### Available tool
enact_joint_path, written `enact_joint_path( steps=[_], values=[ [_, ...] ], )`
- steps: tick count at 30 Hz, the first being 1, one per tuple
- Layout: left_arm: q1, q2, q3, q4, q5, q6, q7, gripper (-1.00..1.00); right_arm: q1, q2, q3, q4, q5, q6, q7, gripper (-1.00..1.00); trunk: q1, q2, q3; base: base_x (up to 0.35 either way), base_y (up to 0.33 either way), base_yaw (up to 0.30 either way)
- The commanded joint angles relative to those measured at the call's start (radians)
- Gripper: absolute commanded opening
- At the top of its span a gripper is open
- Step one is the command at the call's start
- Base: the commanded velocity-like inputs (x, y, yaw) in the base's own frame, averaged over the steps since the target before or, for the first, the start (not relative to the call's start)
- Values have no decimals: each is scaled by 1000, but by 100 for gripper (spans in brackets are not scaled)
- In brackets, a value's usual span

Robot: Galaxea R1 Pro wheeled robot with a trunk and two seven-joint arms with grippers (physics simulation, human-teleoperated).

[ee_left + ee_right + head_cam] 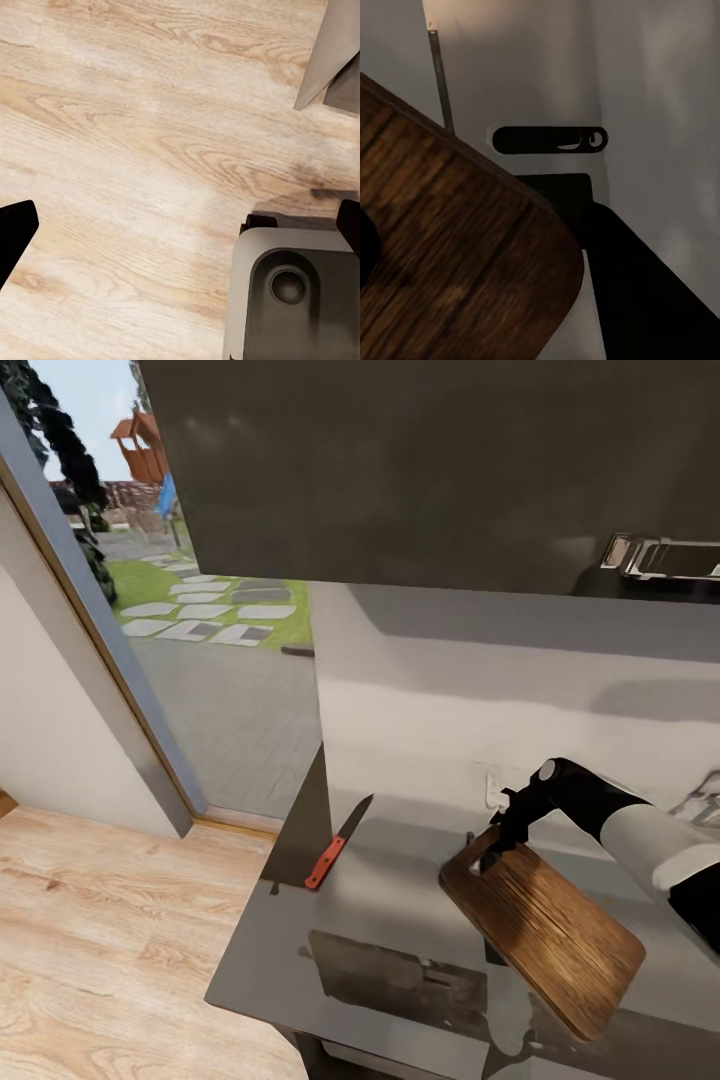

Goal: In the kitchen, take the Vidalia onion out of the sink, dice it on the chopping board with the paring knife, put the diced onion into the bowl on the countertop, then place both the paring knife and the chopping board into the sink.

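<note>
My right gripper (pixel 488 852) is shut on one end of the brown chopping board (pixel 548 932), which hangs tilted above the grey countertop (pixel 265 950). Up close in the right wrist view, the chopping board (pixel 457 262) fills the foreground above the grey countertop. The red-handled paring knife (pixel 337 844) lies flat on the countertop to the board's left, blade pointing toward the wall. My left gripper (pixel 180 232) is open over the wood floor, beside my grey base (pixel 296 292). Onion, bowl and sink are out of view.
A glossy black upper cabinet (pixel 420 470) hangs above the countertop. A wall socket (pixel 493 790) sits behind the board. The countertop's left end borders a glass door (pixel 200 640) and pale wood floor (pixel 110 940).
</note>
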Motion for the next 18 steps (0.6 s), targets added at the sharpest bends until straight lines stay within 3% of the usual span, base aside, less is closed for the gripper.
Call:
enact_joint_path(
  steps=[1,18],
  values=[
    [0,0,1,-1,2,-2,0,100,8,-1,6,-2,7,12,1,-100,1,-1,-2,0,0,0],
    [0,0,1,1,2,-2,0,100,8,-11,-2,-4,8,22,13,-100,1,-1,20,0,0,0]
  ],
)
